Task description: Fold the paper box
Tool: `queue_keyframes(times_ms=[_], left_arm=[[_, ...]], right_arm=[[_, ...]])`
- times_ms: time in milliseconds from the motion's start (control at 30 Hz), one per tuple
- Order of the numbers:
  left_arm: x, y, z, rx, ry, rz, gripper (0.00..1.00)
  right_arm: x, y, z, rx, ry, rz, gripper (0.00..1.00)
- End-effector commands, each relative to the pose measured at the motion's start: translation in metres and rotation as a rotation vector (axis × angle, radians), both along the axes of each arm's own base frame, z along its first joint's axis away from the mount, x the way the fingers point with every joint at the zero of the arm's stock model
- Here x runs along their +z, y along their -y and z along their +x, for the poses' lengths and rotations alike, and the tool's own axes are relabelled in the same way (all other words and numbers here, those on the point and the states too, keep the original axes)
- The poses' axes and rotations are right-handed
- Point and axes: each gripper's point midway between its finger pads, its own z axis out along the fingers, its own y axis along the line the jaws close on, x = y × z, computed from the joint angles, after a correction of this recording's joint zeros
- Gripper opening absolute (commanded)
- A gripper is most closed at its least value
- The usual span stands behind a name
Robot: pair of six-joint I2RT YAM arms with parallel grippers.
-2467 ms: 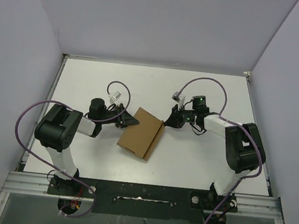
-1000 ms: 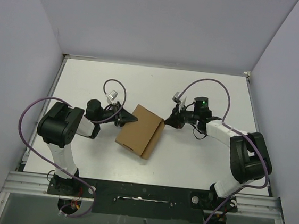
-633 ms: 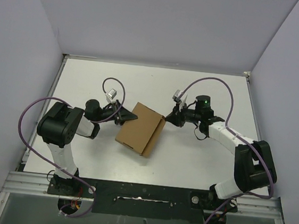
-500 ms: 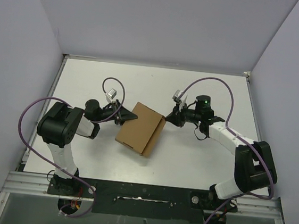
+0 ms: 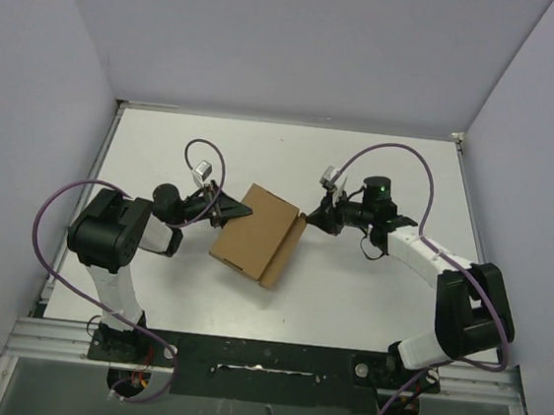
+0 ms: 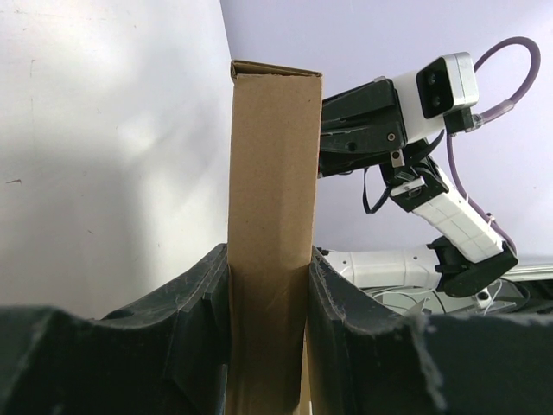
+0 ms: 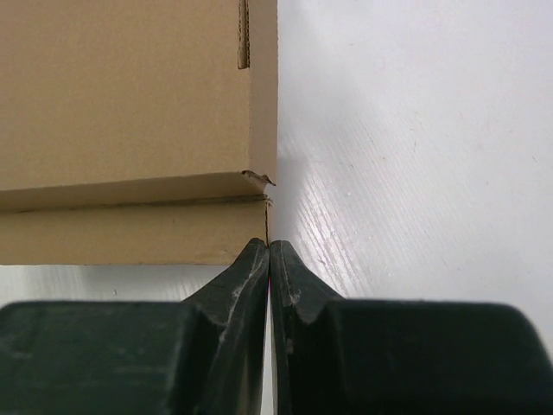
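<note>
The grippers hold the paper box [image 5: 254, 235] above the table near its middle, a little toward the left edge. The box is up in the air and is skewed to the table's edges. Over the last couple of seconds it has been lifted a short way and turned slightly. Both arms have risen with it.

The box reads as a thin closed slab with a narrow strip running down its right long side. In the right wrist view that strip meets the top face at a crease with a small torn nick at the corner.

The left gripper [image 5: 229, 210] clamps the box on its left long side. In the left wrist view both fingers [image 6: 207, 285] press flat on opposite faces of the thin cardboard, and that grip is unchanged.

The right gripper [image 7: 269, 246] has stayed closed. Its tips now meet as one point at the corner of the right-side strip. No cardboard shows between them, but it pinches the strip's thin edge.

As a judgement, the fold looks nearly complete. The left arm serves as an anchor, and the closed right tips are set to press or tuck that side strip home. If that push lands off the crease, it could shift the box instead of seating the flap.
</note>
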Motion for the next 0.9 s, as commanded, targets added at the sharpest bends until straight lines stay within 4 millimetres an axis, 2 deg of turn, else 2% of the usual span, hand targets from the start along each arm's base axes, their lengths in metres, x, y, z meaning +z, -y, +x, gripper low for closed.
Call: queue_keyframes(times_ms=[0, 200, 867], left_arm=[[0.018, -0.004, 0.005, 0.018, 0.112, -0.024, 0.02], [0.009, -0.003, 0.005, 0.005, 0.105, 0.023, 0.02], [0.003, 0.0, -0.004, -0.069, 0.114, 0.049, 0.01]], right_arm=[[0.035, -0.012, -0.007, 0.06, 0.09, 0.065, 0.05], [0.036, -0.013, -0.008, 0.064, 0.101, 0.059, 0.04], [0.03, -0.017, -0.009, 0.072, 0.106, 0.012, 0.04]])
